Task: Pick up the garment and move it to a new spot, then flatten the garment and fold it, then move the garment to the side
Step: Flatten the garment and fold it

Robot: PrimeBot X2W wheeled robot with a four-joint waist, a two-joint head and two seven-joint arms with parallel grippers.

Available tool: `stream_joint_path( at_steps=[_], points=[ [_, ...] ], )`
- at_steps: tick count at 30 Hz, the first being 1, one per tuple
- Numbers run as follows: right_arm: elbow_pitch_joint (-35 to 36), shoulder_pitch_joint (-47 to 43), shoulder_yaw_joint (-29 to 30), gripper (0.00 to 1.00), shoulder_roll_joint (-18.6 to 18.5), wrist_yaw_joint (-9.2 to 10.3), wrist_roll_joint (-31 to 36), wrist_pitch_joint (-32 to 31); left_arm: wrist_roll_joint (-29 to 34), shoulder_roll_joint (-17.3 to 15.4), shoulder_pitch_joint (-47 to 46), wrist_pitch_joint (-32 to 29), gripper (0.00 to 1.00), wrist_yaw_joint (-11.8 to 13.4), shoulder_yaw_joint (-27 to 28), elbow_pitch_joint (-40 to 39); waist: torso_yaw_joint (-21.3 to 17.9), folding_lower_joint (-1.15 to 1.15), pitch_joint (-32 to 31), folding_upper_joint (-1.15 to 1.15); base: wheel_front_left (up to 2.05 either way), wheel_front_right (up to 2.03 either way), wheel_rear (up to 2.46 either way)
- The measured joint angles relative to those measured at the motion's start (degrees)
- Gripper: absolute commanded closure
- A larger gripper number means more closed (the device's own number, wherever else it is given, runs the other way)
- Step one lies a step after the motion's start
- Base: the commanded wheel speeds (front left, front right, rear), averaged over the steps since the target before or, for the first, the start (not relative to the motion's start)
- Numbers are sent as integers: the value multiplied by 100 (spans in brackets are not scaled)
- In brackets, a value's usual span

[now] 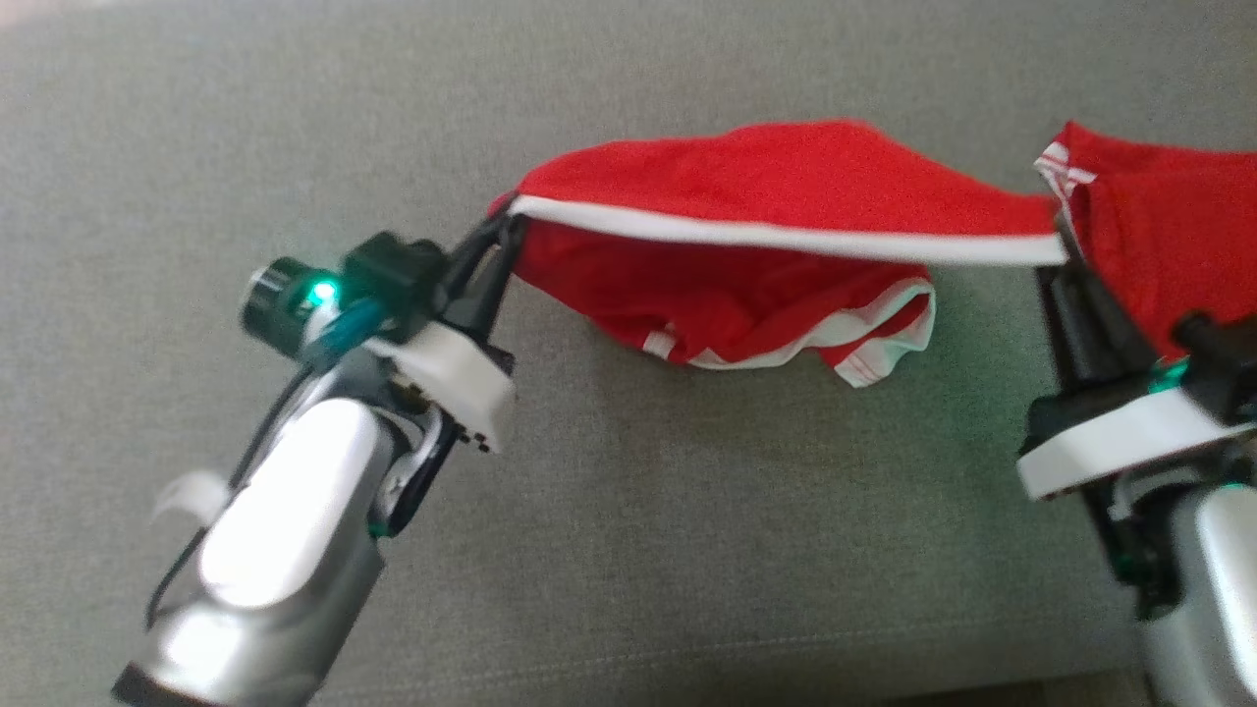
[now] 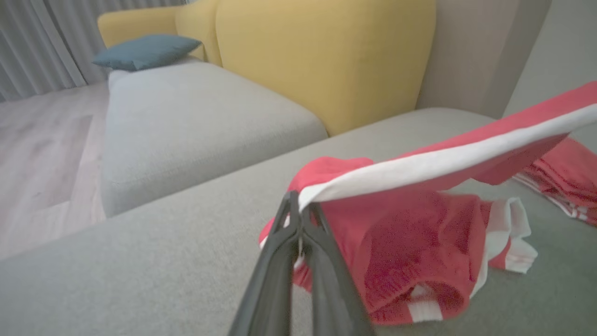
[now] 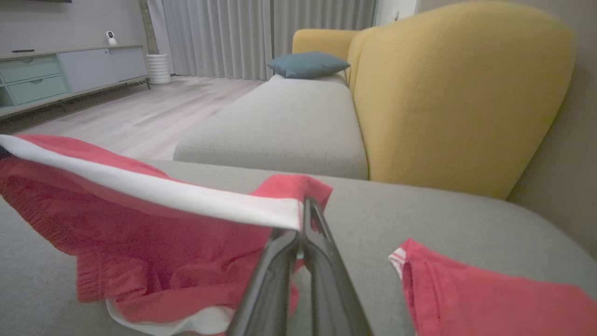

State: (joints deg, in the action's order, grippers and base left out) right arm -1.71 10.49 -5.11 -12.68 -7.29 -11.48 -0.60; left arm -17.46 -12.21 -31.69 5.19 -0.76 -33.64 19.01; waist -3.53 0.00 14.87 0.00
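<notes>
fingers of the left gripper are pressed together on one end of the white band that edges the garment. in the left wrist view the two dark tips meet with the cloth pinched between them. the right gripper is closed the same way on the other end of that band, its tips meeting right at the band's corner in the right wrist view.

between the two grippers the band runs as a taut, nearly straight line, lifted above the grey seat. the garment is red with white trim. from the band its body bulges up and away from the robot, and the rest sags below the line into a loose bunch with white-striped leg hems at the bottom. those lowest folds reach down to the seat nearer the right gripper than the left — whether they rest on it or only brush it cannot be told.

just beyond the right gripper, on its outer side, a second red piece of clothing with white stripes lies on the same seat, apart from the held garment.

further out, a yellow backrest rises behind the seat. a blue-grey cushion sits on the far section of the sofa. pale wooden floor spreads beyond, with grey curtains and a low cabinet along the walls.
</notes>
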Motion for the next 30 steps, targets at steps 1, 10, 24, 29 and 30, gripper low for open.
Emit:
stream_joint_path(
  at_steps=[1, 10, 24, 29, 30],
  points=[
    [412, 0, 30, 100, -113, 0, 33, -197, 25, -113, 162, 56, 100, 132, 112, -408, 10, 0, -126, 0, 0, 0, 0],
    [2264, 9, 441, 100, -409, 0, 91, -1050, 181, -681, 534, 43, 100, 622, 509, -2729, 226, 0, -712, 0, 0, 0, 0],
    [2519, 501, 616, 100, -349, 0, -338, -1663, -10, -843, 505, -659, 100, 824, 711, -3719, 447, 0, -790, 0, 0, 0, 0],
    [1357, 1677, 441, 100, -326, 0, -590, -1591, -365, -524, -341, -392, 100, 516, 853, -2380, 389, 0, -548, 0, 0, 0, 0],
    [1066, 1946, 377, 100, -316, -1, -622, -1546, -445, -427, -603, -299, 100, 468, 873, -2050, 378, 0, -503, 0, 0, 0, 0]
  ],
)
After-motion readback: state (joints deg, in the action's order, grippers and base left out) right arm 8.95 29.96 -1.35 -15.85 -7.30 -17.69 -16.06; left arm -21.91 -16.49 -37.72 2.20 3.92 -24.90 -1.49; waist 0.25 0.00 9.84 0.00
